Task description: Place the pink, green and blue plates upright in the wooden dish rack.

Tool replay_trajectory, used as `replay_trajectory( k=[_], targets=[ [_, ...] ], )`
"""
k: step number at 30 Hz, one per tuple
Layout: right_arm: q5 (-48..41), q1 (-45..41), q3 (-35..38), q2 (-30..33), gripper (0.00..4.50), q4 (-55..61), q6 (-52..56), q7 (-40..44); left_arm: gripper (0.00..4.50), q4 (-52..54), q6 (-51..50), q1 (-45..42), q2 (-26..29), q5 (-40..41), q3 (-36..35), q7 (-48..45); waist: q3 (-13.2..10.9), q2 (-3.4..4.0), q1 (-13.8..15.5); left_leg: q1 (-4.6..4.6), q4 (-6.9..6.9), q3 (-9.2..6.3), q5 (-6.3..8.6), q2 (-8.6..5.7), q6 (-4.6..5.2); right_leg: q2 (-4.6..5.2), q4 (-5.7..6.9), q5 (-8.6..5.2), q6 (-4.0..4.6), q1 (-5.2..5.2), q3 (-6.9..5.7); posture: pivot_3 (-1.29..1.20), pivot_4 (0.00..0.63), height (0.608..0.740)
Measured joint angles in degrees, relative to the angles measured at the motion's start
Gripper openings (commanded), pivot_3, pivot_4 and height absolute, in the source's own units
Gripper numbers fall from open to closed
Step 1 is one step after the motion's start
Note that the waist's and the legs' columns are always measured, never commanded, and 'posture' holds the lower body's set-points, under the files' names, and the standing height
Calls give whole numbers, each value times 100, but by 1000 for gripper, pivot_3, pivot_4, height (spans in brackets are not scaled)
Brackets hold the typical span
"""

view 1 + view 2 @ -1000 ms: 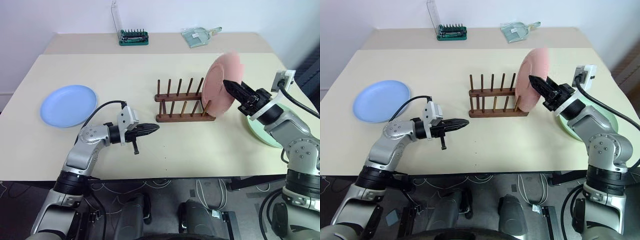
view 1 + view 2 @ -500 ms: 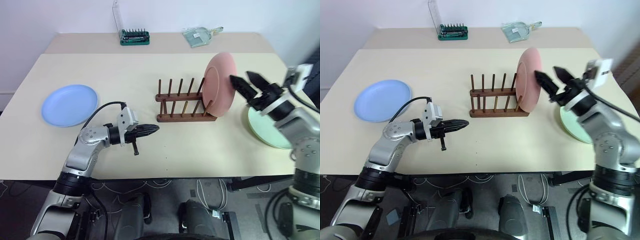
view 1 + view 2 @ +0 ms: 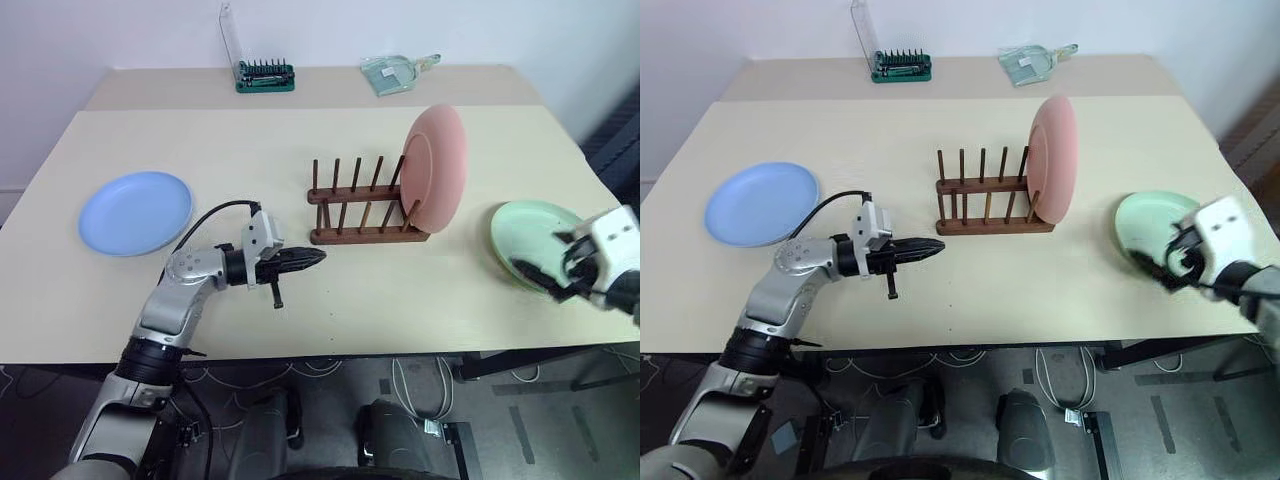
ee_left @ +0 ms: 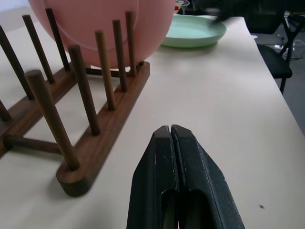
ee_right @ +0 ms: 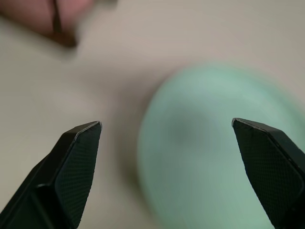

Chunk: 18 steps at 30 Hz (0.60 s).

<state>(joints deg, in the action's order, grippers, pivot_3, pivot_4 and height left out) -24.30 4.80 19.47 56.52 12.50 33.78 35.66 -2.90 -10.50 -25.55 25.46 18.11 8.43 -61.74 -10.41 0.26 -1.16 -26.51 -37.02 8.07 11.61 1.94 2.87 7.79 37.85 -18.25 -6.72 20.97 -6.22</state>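
The pink plate (image 3: 435,168) stands upright at the right end of the wooden dish rack (image 3: 365,236), free of both grippers. To the right of the rack, the green plate (image 3: 535,232) lies flat on the table. My right gripper (image 3: 545,258) hovers open over its near edge, and the right wrist view shows the green plate (image 5: 214,152) between the spread fingers. Far to the left, the blue plate (image 3: 135,211) lies flat. My left gripper (image 3: 318,257) is shut and empty, and it points right just in front of the rack's near left corner (image 4: 109,129).
A green screwdriver-bit case (image 3: 265,75) and a clear plastic scoop (image 3: 395,72) sit on the back table. The table's right edge lies just beyond the green plate. Bare tabletop stretches between the blue plate and the rack.
My right gripper let go of the pink plate, opened wide, and swung right and down to the green plate. The pink plate stays standing in the rack. The left arm kept still.
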Motion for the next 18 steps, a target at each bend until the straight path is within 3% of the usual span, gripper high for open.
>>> replay_trajectory(
  k=[4,5,7,14,18],
  targets=[
    [613,-99,-425,-27,4479,-217,-163,-177,0,-150,89,24,-19,-15,14,-65,-1,-3,46,-3,-4,0,-2,-4,-4,2,-3,0,-1,-2,0,0,150,736],
    [746,-114,-531,-45,4239,-306,-204,-215,0,-153,100,26,-20,-16,14,-71,-1,-3,56,-4,-4,0,-2,-4,-3,2,-4,0,-1,-3,-1,0,150,736],
    [939,-206,-657,-151,3648,-440,-321,-274,0,-154,135,53,-15,-23,11,-72,-1,-3,58,-3,-4,0,-2,-5,-4,3,-5,-1,-1,-5,-1,0,150,736],
    [1416,-343,-773,-240,22,-814,-598,-358,0,-191,292,137,-19,-116,23,-74,-1,-3,53,-2,-4,0,-3,-4,-5,1,-5,-1,-1,-6,-1,0,150,736],
    [1855,-586,-812,-257,22,-879,-1146,-576,0,-244,357,163,-22,-133,25,-78,-1,-1,26,-1,-4,0,-4,-4,-6,1,-2,-1,-1,-2,0,0,150,736]
  ],
)
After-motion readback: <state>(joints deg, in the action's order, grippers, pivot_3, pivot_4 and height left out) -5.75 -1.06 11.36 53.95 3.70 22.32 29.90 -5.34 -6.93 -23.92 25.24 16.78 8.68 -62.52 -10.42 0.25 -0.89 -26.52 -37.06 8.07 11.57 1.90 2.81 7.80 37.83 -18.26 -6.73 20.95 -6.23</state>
